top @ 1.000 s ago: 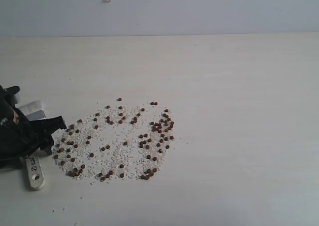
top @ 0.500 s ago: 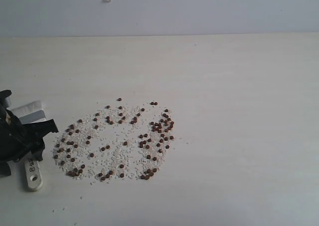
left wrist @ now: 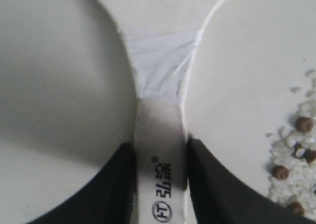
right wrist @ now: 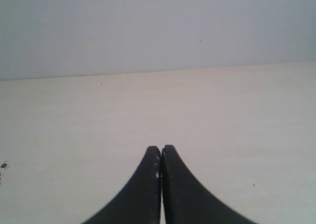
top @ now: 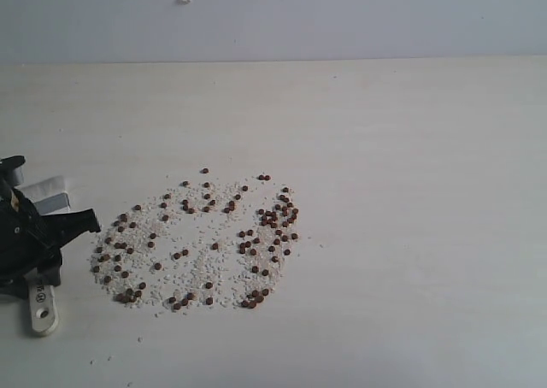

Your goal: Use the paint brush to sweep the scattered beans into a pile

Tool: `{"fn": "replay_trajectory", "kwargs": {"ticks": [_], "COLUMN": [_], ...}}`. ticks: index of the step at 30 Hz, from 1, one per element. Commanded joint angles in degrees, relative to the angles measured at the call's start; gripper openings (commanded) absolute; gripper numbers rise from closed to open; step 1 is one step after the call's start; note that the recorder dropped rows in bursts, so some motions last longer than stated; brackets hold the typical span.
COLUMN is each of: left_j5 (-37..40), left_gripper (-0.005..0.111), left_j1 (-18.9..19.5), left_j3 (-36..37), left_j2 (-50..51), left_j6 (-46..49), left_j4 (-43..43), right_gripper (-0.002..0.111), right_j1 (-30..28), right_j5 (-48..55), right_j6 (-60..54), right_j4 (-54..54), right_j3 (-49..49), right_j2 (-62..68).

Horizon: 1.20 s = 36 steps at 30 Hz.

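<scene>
Snugly, the paint brush (left wrist: pixel 159 93) sits pinched in the left pincer (left wrist: pixel 161 150).

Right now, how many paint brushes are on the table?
1. The paint brush lies at the exterior view's far left, beside the beans, handle clamped in the left gripper, which covers its middle. No other shows.
</scene>
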Motion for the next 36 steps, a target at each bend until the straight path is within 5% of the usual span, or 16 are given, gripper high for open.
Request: {"fn": "replay_trajectory", "kwargs": {"ticks": [1, 15, 36], "left_j5": [-0.3, 6.8, 6.7], "left_gripper": [0.0, 0.0, 0.0], "left_j1": [0.1, 0.1, 0.1], "left_j3": [-0.2, -7.9, -16.0], "left_j2": [0.3, 0.3, 0.3], "left_j6": [4.5, 13.1, 25.0], "left_j4": [0.0, 2.2, 4.1], "right_gripper": [0.0, 0.0, 0.0], "right_j1": [0.1, 0.1, 0.1], "right_j5": [-0.3, -0.3, -0.3], "right_j6": [-0.4, -0.4, -0.4], "right_j4": [-0.2, -0.2, -0.2], "right_j3": [0.3, 0.3, 0.3], "right_j2": [-0.4, -0.4, -0.4]}}
